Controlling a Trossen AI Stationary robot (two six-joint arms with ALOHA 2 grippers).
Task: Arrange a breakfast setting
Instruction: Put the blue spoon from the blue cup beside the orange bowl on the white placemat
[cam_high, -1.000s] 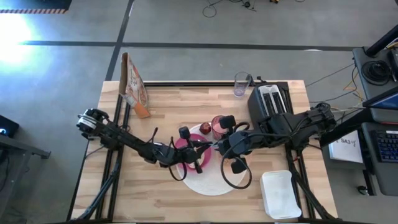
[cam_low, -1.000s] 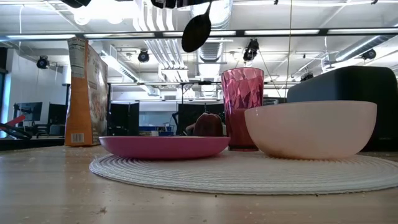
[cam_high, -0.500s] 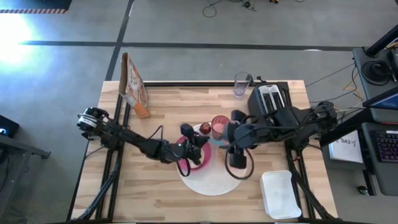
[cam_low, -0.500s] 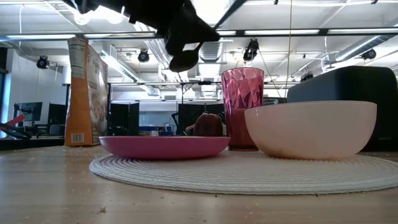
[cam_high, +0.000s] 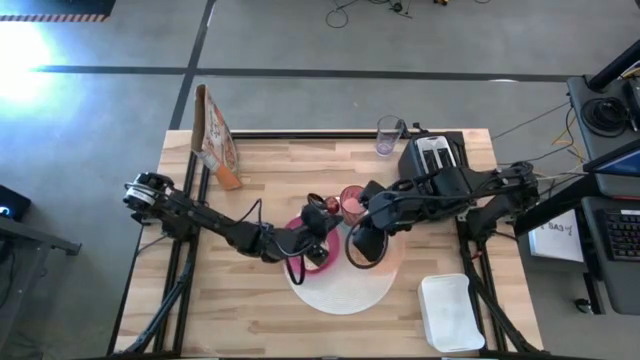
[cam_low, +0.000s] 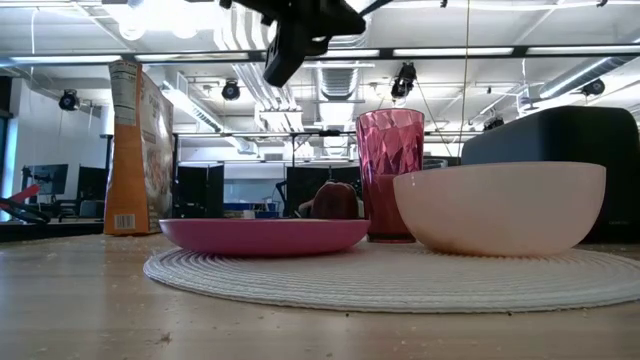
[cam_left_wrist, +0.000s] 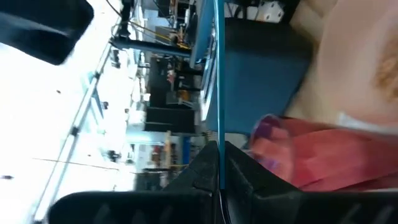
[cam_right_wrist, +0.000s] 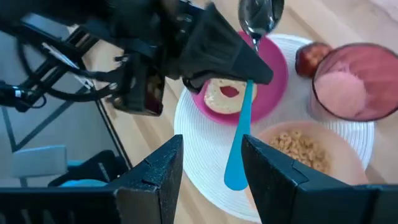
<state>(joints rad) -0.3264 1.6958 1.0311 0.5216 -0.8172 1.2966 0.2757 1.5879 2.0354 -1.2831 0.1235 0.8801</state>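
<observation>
Fingers (cam_right_wrist: 155, 180) of the right gripper (cam_right_wrist: 211, 146) stand spread apart with nothing between them touching; the blue end of a spoon (cam_right_wrist: 239, 124) shows in the gap, but whether it lies level with them or below cannot be told. Opposite, the left gripper (cam_right_wrist: 252, 78) has its fingers pressed together on the spoon's handle, pinching it about midway, with the metal bowl of the spoon pointing away from the right arm. Both grippers hang above the setting, over the middle of the table (cam_high: 250, 310).

Seen from above, the large white round disc (cam_high: 335, 295) lies at the table's centre. On it, the small magenta plate (cam_right_wrist: 273, 68) sits at about 9 to 10 o'clock and carries the bagel (cam_right_wrist: 225, 94), which has a red patch on top. At 3 o'clock, the translucent peach bowl (cam_low: 500, 205) holds the cereal (cam_right_wrist: 298, 146). By the disc's rim at 12 o'clock, the pink tumbler (cam_low: 390, 175) stands upright, and the small red fruit (cam_right_wrist: 310, 58) rests just beside it at 11 o'clock.

From the disc, a black toaster (cam_high: 435, 160) is at 1 to 2 o'clock, a clear glass (cam_high: 388, 135) at about 1 o'clock by the far edge, a white rectangular tray (cam_high: 450, 312) at 4 o'clock, and a cereal box (cam_high: 215, 135) at 10 o'clock, well apart.
</observation>
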